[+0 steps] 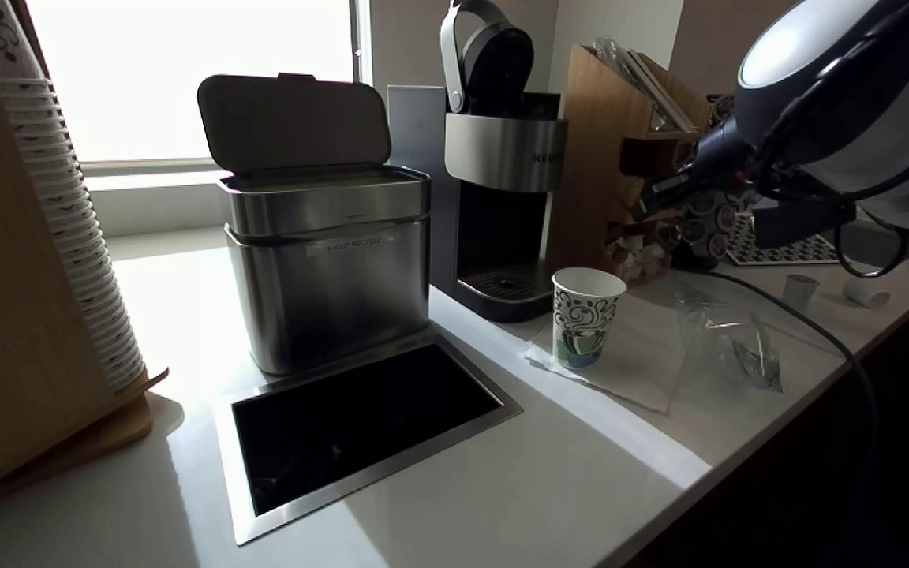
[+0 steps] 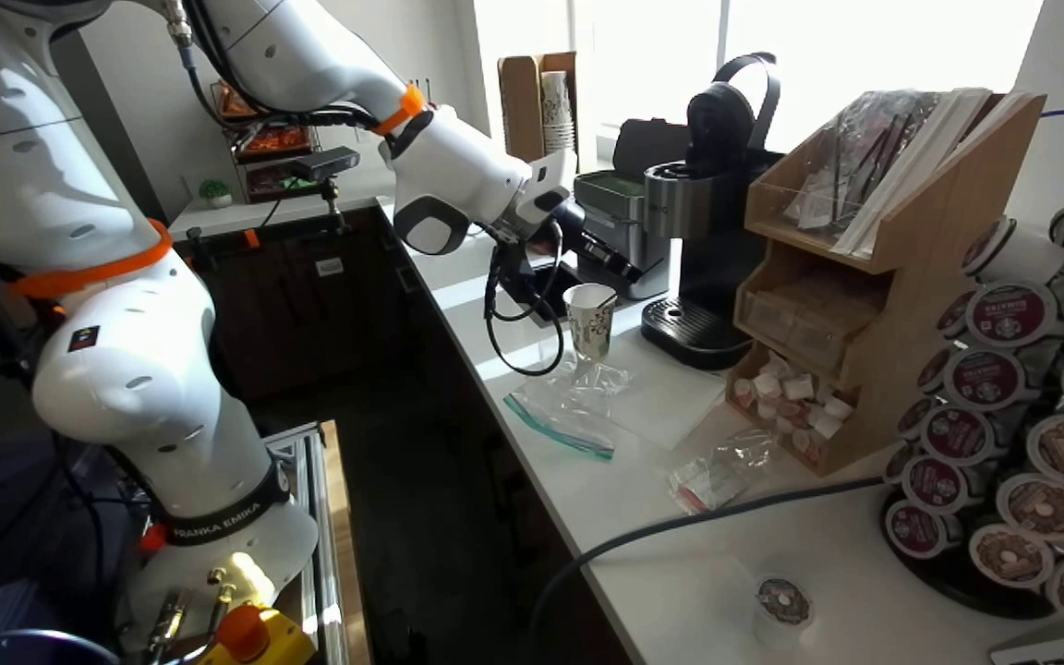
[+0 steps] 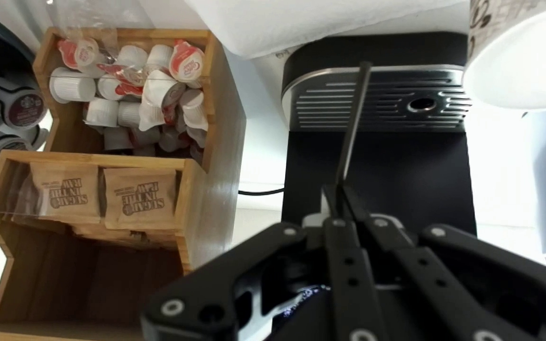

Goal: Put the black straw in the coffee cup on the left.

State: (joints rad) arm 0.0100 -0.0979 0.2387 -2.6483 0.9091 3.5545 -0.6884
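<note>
gripper point(image 3: 340, 190) pinches straw point(image 3: 355, 118), clear gap to cup point(image 1: 585, 319)

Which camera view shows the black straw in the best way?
The wrist view: the black straw juts from between the closed fingers, close up, its free end visible. In both exterior views I cannot make it out surely.
</note>
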